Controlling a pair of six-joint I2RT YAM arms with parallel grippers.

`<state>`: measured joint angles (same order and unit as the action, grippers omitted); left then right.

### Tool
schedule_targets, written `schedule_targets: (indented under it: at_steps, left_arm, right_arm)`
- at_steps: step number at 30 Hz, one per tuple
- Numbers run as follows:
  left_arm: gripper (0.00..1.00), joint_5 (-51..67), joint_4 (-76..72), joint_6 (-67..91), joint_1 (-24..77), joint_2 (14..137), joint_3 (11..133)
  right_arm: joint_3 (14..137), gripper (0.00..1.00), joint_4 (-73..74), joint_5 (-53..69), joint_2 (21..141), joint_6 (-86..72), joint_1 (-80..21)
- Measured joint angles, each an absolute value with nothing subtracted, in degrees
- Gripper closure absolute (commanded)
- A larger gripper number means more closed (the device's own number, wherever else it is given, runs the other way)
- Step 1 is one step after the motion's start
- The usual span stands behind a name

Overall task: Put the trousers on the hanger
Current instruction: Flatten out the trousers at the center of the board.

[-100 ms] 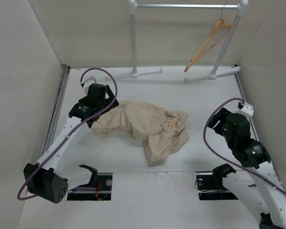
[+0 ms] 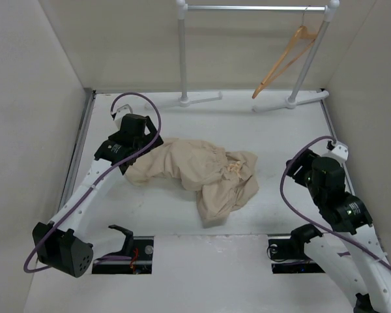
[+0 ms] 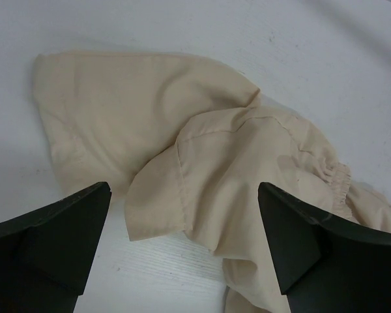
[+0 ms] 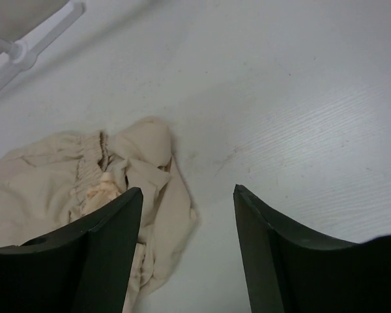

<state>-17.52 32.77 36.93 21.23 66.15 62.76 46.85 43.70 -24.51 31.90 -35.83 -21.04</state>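
The beige trousers (image 2: 199, 173) lie crumpled in a heap mid-table. My left gripper (image 2: 131, 145) hovers over their left end, open wide; in the left wrist view its black fingers (image 3: 58, 235) straddle a loose fold of trousers (image 3: 202, 169) with nothing gripped. My right gripper (image 2: 305, 171) hangs to the right of the heap, open and empty; in the right wrist view the trousers (image 4: 85, 189) and their gathered waistband lie ahead on the left, their edge and bare table between the fingers (image 4: 280, 254). The orange wooden hanger (image 2: 283, 62) hangs tilted from the rail at the back right.
A white-and-metal garment rail (image 2: 247, 8) stands at the back on two posts with feet (image 2: 199, 100) on the table. White walls enclose the left, right and back sides. Two dark cut-outs (image 2: 124, 251) sit near the arm bases.
The right gripper has narrowed slightly. The left arm and the trousers look unchanged.
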Motion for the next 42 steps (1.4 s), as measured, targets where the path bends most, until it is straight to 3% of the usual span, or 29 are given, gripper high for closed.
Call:
schedule_targets:
  at_steps: [6,9,11,12,14,16,18,20,25,28,42]
  left_arm:
    - [0.00,-17.52,31.83,35.57,20.69,66.13,62.89]
    - [0.04,-18.92,31.11,34.98,20.51,65.45,62.89]
    - [0.63,-19.18,30.87,34.98,20.51,64.60,62.89]
    - [0.77,-19.14,30.68,34.65,20.51,64.20,62.89]
    - [0.84,-19.29,30.17,34.72,20.49,63.88,62.89]
    - [0.85,-18.96,30.46,34.52,19.99,63.96,62.89]
    - [0.82,-19.07,31.44,34.68,19.73,64.25,62.89]
    - [0.76,-19.11,31.79,34.81,19.92,64.36,62.85]
    - [0.49,-18.94,31.14,35.64,20.75,62.02,58.43]
    - [0.45,-18.65,31.00,36.34,20.93,59.70,55.31]
    - [0.42,-12.69,29.41,38.24,16.27,52.97,47.00]
  right_arm:
    - [47.16,0.84,43.79,-22.04,33.32,-35.29,-20.93]
    - [48.07,0.92,43.97,-20.80,35.81,-34.65,-21.06]
    - [50.26,0.93,44.01,-18.92,39.33,-34.20,-21.87]
    - [51.37,0.93,43.75,-17.96,41.25,-33.95,-22.70]
    - [53.06,0.92,42.30,-15.92,45.04,-33.52,-24.91]
    - [54.68,0.89,39.68,-13.43,50.30,-32.77,-27.42]
    - [56.34,0.76,36.34,-10.94,56.49,-31.83,-29.02]
    - [58.17,0.62,32.95,-8.69,64.34,-31.00,-29.87]
    - [63.05,0.45,24.58,-6.44,81.91,-29.28,-30.13]
    - [66.76,0.38,22.55,-5.04,90.37,-28.01,-30.11]
    - [78.67,0.31,18.50,-5.48,113.84,-29.85,-31.07]
